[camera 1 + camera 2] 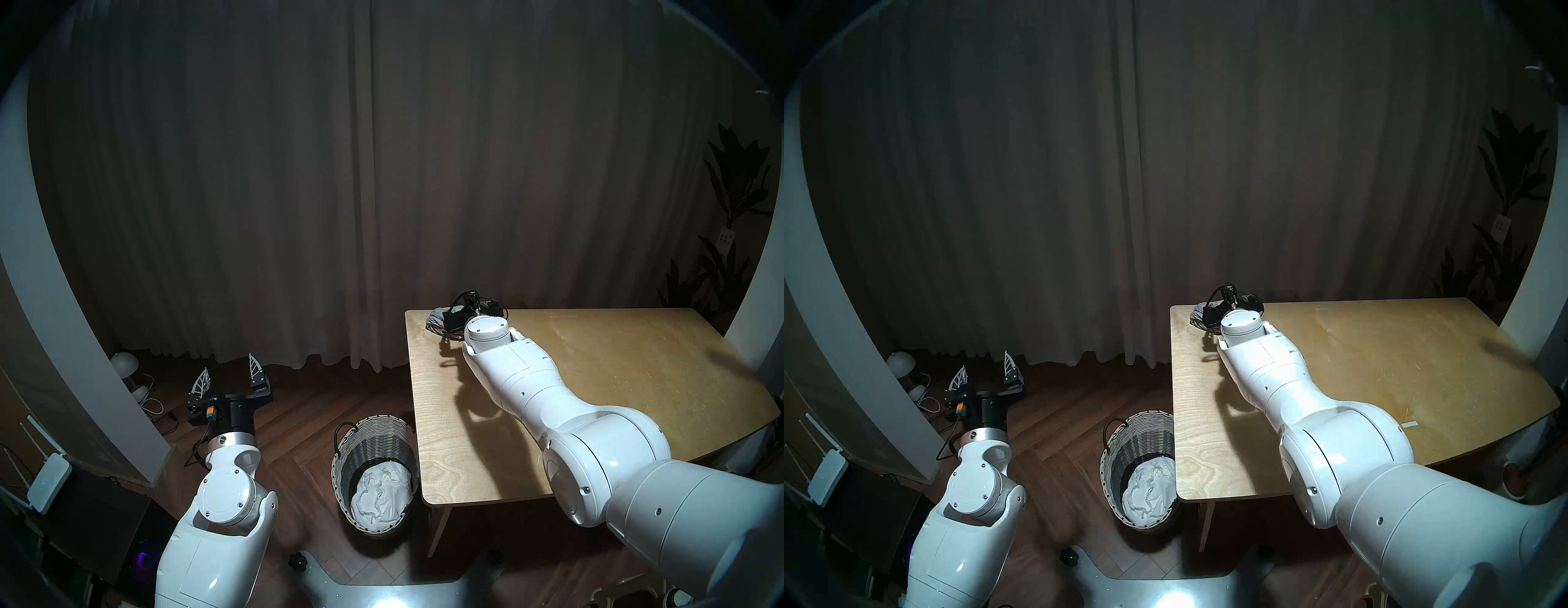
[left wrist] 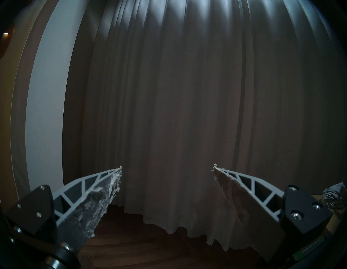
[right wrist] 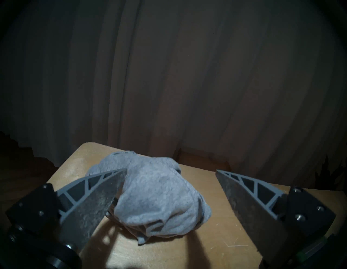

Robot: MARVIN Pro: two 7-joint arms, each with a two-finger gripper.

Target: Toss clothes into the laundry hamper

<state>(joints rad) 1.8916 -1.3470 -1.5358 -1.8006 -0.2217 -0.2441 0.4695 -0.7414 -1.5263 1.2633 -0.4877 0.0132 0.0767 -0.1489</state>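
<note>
My right tool (image 3: 170, 171) stands wide, fingers spread to either side of the grey garment (image 3: 157, 199), holding nothing. The garment sits crumpled in a mound at the far left corner of the bench (image 1: 594, 382), close to the edge, and I judge the wide spread is there so the fingers can straddle the whole bunch before closing. One finger (image 3: 97, 202) already overlaps the cloth's left flank in the wrist view; whether it touches I cannot tell. The other is well clear on the right.

My left tool (image 1: 231, 373) is also wide and empty, held out over the floor to the left, facing the curtain (image 1: 297, 170). I take it that it is parked there to keep clear of the hamper's mouth.

The laundry hamper (image 1: 360, 441) stands on the floor just beside the bench's near left corner, with white cloth (image 1: 382, 492) already lying crumpled in its bottom. That spot suits a short carry off the bench edge and a drop straight in. Only the grey piece seems left outside.
</note>
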